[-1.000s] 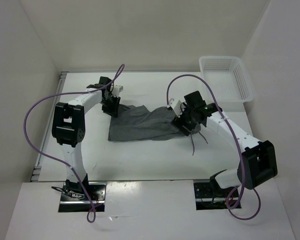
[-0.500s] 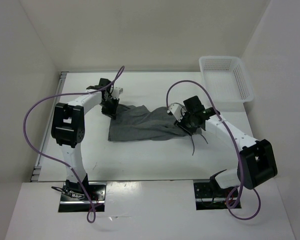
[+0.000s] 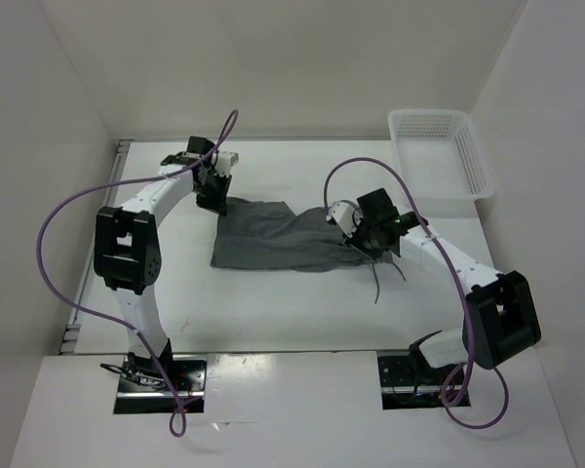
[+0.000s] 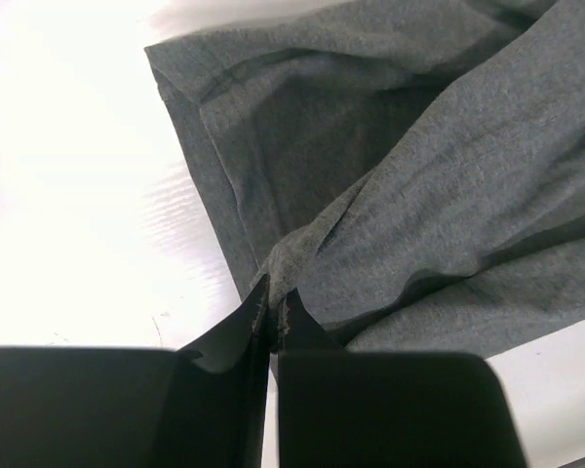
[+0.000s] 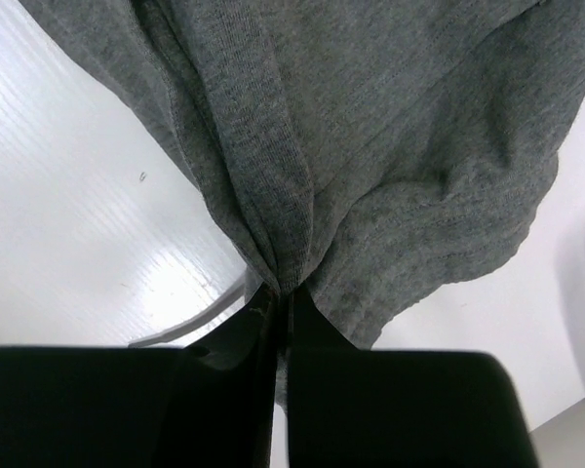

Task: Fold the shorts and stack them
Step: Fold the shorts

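The grey shorts (image 3: 273,239) lie spread across the middle of the white table, and their thin drawstring (image 3: 378,283) trails toward the near side. My left gripper (image 3: 217,200) is shut on the far left corner of the shorts (image 4: 390,195), with a pinch of cloth between its black fingers (image 4: 236,336). At the cloth's right end, my right gripper (image 3: 361,234) is shut on a bunched fold of the shorts (image 5: 370,146). The fabric gathers into a ridge at its fingertips (image 5: 312,317). The drawstring (image 5: 190,322) shows pale beside the right jaws.
A white mesh basket (image 3: 441,151) stands at the far right corner of the table. Purple cables (image 3: 63,234) loop off both arms. White walls close in the table on the left, back and right.
Both grippers have shut on the shorts. The left gripper has lifted its corner, and the cloth's left end now lies straighter. The right gripper has sunk onto the right end.
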Available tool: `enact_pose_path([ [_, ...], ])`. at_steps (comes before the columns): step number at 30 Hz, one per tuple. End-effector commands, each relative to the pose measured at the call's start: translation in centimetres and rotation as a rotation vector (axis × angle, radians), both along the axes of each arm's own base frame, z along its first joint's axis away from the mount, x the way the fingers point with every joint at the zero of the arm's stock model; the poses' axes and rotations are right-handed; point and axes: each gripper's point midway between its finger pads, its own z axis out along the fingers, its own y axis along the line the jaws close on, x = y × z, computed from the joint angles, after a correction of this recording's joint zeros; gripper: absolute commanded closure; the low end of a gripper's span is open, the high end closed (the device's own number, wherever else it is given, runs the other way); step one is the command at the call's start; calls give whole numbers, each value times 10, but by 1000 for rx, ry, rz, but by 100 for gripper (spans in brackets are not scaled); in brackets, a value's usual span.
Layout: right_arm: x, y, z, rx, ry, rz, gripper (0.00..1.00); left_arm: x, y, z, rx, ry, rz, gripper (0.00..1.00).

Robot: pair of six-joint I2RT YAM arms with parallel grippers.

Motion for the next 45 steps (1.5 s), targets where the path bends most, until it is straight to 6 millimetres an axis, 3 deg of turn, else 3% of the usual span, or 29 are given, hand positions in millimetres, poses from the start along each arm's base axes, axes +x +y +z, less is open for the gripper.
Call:
enact_pose_path([
  [1,9,1,3,-17,-52,14,100,14,-4,41,-28,-96,-9,100],
  [2,11,2,4,-13,-60,14,100,23,-5,51,-34,-137,-9,100],
  [7,11,2,7,-9,-69,14,100,52,-1,55,-19,-194,13,100],
  [12,11,2,7,-14,-71,21,100,68,-1,55,-14,-223,19,100],
  [18,19,3,8,-15,-98,24,100,74,14,7,80,-145,64,98],
  [20,22,2,7,-27,-104,27,100,74,19,-5,106,-126,74,83],
  [21,26,4,8,-23,-112,26,100,74,19,-10,108,-115,74,68],
  [22,25,7,8,-23,-112,35,100,74,19,-10,108,-115,74,37],
  [25,26,11,9,-22,-112,45,100,80,15,19,77,-195,69,15],
  [28,28,12,10,-18,-121,44,100,83,12,60,49,-294,68,9],
  [30,27,11,7,-18,-121,44,100,73,5,83,4,-312,41,9],
  [31,27,11,7,-18,-121,44,100,64,0,83,-19,-290,23,9],
  [32,29,12,9,-14,-130,44,100,43,-10,80,-78,-228,-20,9],
  [34,29,12,9,-14,-130,44,100,15,-28,63,-116,-126,-72,9],
  [38,26,14,5,-22,-124,61,100,-42,-39,22,-125,78,-113,9],
  [42,26,14,5,-22,-124,61,100,-64,-36,-3,-122,180,-110,9],
  [45,26,14,5,-22,-124,61,100,-58,-32,-16,-91,170,-98,9],
])
